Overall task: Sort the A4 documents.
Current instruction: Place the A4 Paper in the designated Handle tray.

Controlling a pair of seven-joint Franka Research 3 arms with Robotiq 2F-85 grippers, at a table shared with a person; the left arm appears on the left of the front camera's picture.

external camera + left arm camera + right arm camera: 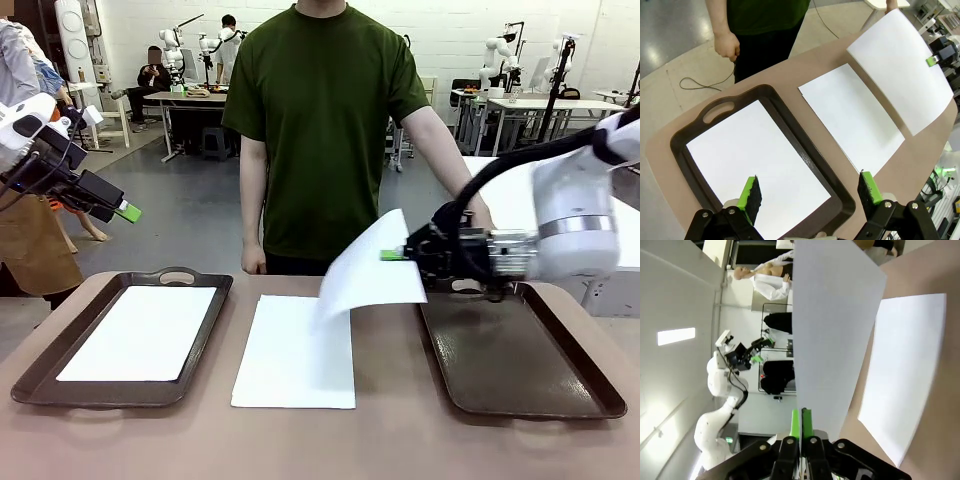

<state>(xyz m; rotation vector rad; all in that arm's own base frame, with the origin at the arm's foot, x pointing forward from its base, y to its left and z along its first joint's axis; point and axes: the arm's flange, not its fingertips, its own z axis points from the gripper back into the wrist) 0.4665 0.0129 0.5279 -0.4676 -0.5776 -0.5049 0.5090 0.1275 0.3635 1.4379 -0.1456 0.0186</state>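
Note:
One A4 document [368,268] hangs tilted in the air between the table's middle and the right tray [520,350]; my right gripper [395,254] is shut on its right edge. In the right wrist view the pads [795,421] pinch this sheet [832,330] at its edge. A second sheet [295,350] lies flat on the table's middle, and a third [145,330] lies inside the left tray [30,385]. My left gripper [125,212] hovers high at the left, open and holding nothing. Its fingers [751,194] stand wide over the left tray's sheet [755,165].
A person in a dark green shirt [320,120] stands at the far edge, one hand [482,215] behind my right arm, the other hanging by the left tray's far side [726,46]. The right tray's floor is bare. A cable [700,85] lies on the floor.

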